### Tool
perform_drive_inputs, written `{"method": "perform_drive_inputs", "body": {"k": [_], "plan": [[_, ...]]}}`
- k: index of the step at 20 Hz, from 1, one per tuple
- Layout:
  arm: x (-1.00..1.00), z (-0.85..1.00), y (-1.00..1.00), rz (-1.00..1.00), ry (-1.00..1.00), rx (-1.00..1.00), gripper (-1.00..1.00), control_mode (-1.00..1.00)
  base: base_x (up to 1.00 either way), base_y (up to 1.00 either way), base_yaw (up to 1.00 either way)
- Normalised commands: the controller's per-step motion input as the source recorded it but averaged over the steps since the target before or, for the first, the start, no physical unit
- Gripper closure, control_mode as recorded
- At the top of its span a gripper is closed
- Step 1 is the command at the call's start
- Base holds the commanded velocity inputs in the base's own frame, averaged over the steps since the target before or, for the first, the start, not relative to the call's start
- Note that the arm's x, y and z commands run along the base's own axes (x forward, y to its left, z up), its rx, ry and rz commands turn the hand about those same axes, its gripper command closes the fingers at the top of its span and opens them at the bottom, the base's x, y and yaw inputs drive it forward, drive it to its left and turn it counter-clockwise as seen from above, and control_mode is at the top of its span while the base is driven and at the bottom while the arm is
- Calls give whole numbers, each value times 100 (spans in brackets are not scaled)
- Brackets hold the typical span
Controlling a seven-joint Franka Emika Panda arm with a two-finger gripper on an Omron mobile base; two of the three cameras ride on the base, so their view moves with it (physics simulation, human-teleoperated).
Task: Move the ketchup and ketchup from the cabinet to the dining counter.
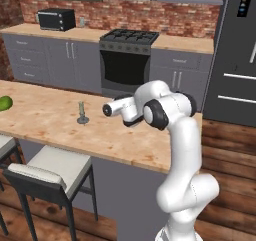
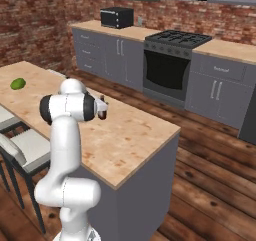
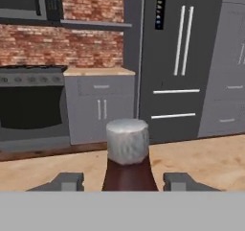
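The room is evenly bright, with no clear lamp and no glare. Soft shadows lie under the pale cushioned stool [image 1: 52, 167]. The pictures are slightly blurred, most around the grey bottle cap [image 3: 127, 140].

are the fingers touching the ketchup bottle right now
Apart. In the hand view both fingers stand clear of the ketchup bottle, with counter showing in the gap on each side.
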Motion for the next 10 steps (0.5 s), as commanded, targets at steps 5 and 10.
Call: {"method": "perform_drive_inputs", "body": {"k": [5, 10], "plan": [[-19, -10, -7, 0, -10, 0, -100, -100, 0, 0, 0], [-15, 12, 0, 0, -13, 0, -100, -100, 0, 0, 0]]}}
